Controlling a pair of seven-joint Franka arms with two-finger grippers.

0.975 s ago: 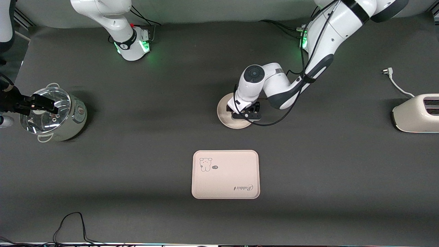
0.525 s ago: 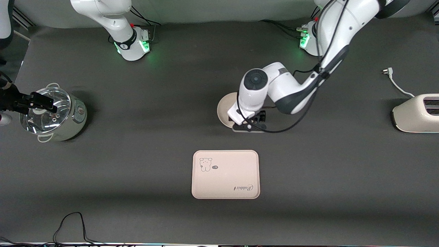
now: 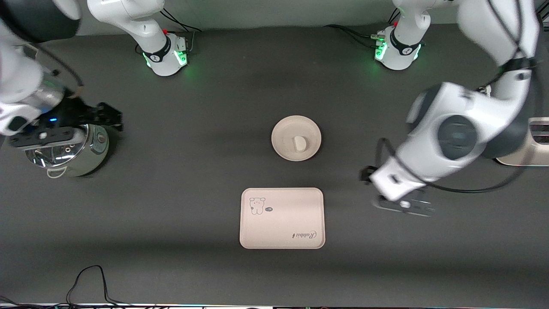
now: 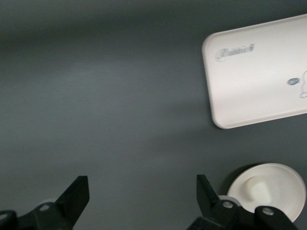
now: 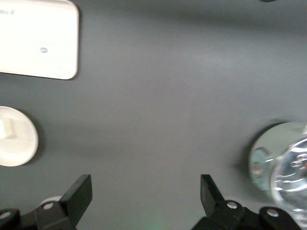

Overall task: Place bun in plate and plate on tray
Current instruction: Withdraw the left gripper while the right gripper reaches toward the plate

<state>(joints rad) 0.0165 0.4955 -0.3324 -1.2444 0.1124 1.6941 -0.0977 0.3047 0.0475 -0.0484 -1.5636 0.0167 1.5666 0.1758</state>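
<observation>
bun (image 3: 300,143) in plate (image 3: 285,149) (off tray (image 3: 282,231)) | both tools spread

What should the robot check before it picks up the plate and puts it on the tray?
1. Bun in the plate: ok.
2. Plate sitting on the table, not on the tray: ok, that move is not yet done.
3. Tray bare, room for the plate: ok.
4. Left gripper jaws open and holding nothing: ok.
5. Left gripper over the plate: not ok, it is over bare table toward the left arm's end.
6. Right gripper out of the way: ok, open beside the pot.
</observation>
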